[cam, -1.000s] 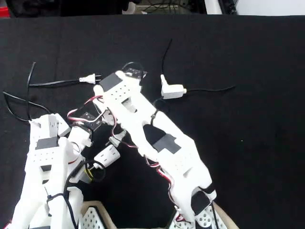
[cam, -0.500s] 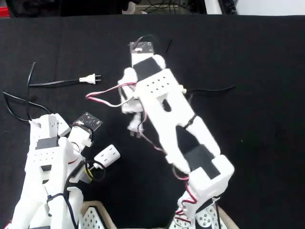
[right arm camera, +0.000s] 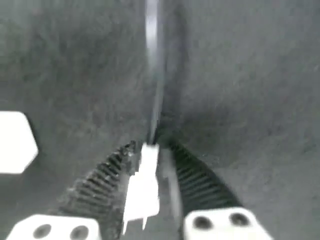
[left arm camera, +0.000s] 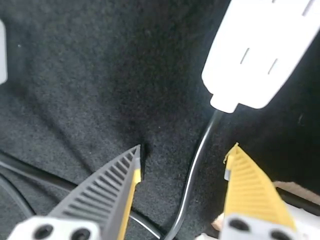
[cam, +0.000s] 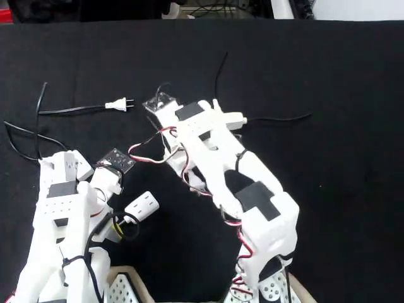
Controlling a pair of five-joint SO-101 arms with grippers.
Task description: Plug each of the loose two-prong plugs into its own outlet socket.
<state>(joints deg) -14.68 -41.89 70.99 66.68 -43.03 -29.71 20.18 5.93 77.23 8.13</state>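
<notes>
Right gripper [right arm camera: 150,146] is opening around a small white two-prong plug [right arm camera: 142,192], jaws on both sides of its body, prongs pointing back toward the wrist camera. We see its thin cord [right arm camera: 152,75] running away over the black cloth worktop [cam: 341,189]. Left gripper [left arm camera: 186,149] is spread wide and holding nothing. Its ribbed fingers [left arm camera: 112,185] sit either side of a black cable [left arm camera: 197,165] without touching it, and that cable leads into a white rectangular outlet socket [left arm camera: 260,50] just ahead, slots facing up. From above we find that socket lying on the worktop right by the left arm [cam: 63,214], near the arms' bases. Over at the far left lies a second white two-prong plug [cam: 118,104], loose, prongs aimed toward the right arm [cam: 252,202], black lead [cam: 69,110] trailing off leftward. Another white L-shaped connector [cam: 232,118] peeks out from behind the right arm, well apart from the socket; we can't tell if it's a plug or a socket.
</notes>
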